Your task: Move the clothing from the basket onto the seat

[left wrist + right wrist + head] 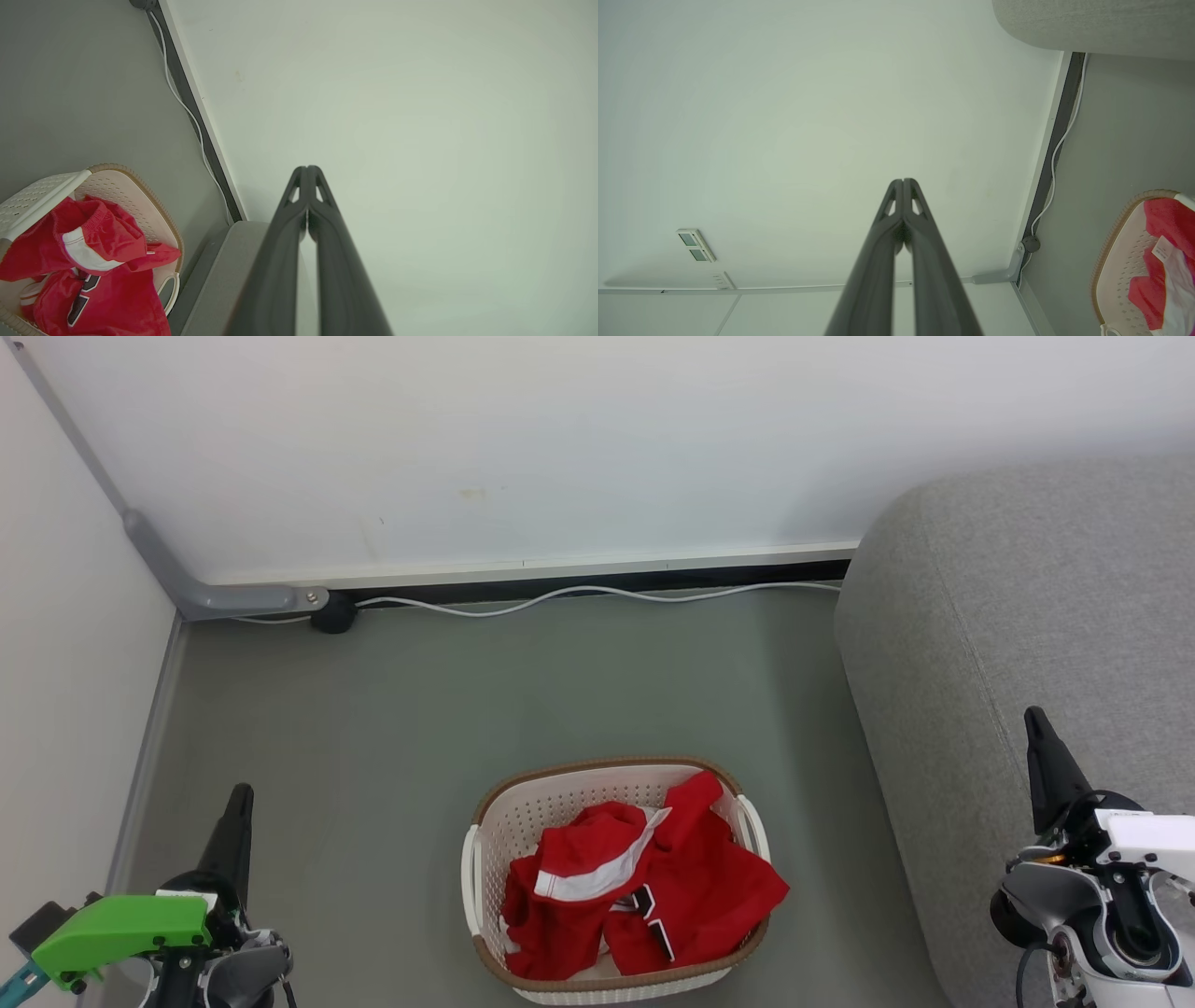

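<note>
Looking down from the head cam, it's giving the whole layout: the basket point(551, 807) is sitting on the grey floor point(373, 728) approx centre-bottom, w/ the seat point(1027, 616) just to its right, not touching afaict. The clothing point(644, 896) is lying heaped inside the basket, one red fold spilling over the rim on the seat side. Left gripper point(240, 795) is hanging at lower left and right gripper point(1034, 719) at lower right in front of the seat, both well apart from the basket.

Wrist cams are adding the jaw detail. On both arms the two dark fingers are pressing together tip to tip, no gap, gripping nothing, and pointing at the white wall point(420, 140). Left wrist cam is also catching the black white-edged numerals on the lower garment, plus a white side handle point(49, 205). Right wrist cam is picking up a small wall panel point(695, 245) w/ two little windows, and a white label point(1164, 248) sticking up off the red fabric.

Clothing itself is looking bright red and soft, crumpling in a heap, w/ a wide white band running across the top piece. Basket is showing cream perforated walls and a brown woven-look rim. White cable point(579, 595) is snaking along the skirting behind.
</note>
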Robot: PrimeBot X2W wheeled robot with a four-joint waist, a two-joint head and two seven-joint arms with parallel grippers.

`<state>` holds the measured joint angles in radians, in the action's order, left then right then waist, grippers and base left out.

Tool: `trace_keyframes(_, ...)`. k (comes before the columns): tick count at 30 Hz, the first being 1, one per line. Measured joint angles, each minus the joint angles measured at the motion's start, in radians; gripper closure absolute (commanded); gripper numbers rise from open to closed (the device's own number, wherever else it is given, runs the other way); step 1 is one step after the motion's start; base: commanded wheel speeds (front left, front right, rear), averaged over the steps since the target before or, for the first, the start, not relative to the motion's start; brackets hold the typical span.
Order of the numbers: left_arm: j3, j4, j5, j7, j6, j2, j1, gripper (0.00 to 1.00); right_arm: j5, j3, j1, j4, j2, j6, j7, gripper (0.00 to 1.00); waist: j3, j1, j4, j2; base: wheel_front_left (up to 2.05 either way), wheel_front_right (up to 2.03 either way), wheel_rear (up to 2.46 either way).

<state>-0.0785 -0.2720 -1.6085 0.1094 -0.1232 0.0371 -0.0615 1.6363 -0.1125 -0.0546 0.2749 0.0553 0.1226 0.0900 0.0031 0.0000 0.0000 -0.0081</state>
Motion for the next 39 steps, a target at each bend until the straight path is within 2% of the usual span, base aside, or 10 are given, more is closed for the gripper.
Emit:
trace_keyframes(16, 0.0, 0.0, 0.0, 0.0, 0.0, 0.0, 0.0, 1.0, -0.001, -0.001, 0.0, 0.0, -0.001, 0.0, 0.0, 1.0, 0.0, 0.0, 0.0, 0.0, 0.0, 0.0, 0.0)
trace_keyframes(20, 0.005, -0.033, 0.0, 0.0, 0.001, -0.012, 0.017, 1.0, -0.001, 0.001, 0.024, 0.032, -0.014, -0.001, 0.0, 1.0, 0.0, 0.0, 0.0, 0.0, 0.0, 0.0, 0.0)
trace_keyframes(21, 0.007, -0.045, 0.0, 0.0, 0.001, -0.019, 0.027, 0.0, -0.001, 0.001, 0.036, 0.044, -0.021, -0.001, 0.0, 0.0, 0.0, 0.0, 0.0, 0.0, 0.0, 0.0, 0.0)
trace_keyframes(32, 0.021, -0.051, 0.015, -0.024, 0.001, -0.029, 0.055, 0.0, -0.019, 0.017, 0.066, 0.061, -0.032, -0.001, -0.022, 0.0, 0.0, 0.0, 0.0, 0.0, 0.0, 0.0, 0.0)
trace_keyframes(39, 0.038, -0.036, 0.077, -0.051, 0.001, -0.028, 0.055, 0.0, -0.083, 0.025, 0.065, 0.052, -0.032, -0.002, -0.046, 0.0, -0.001, 0.0, 0.001, 0.0, 0.0, 0.0, 0.0)
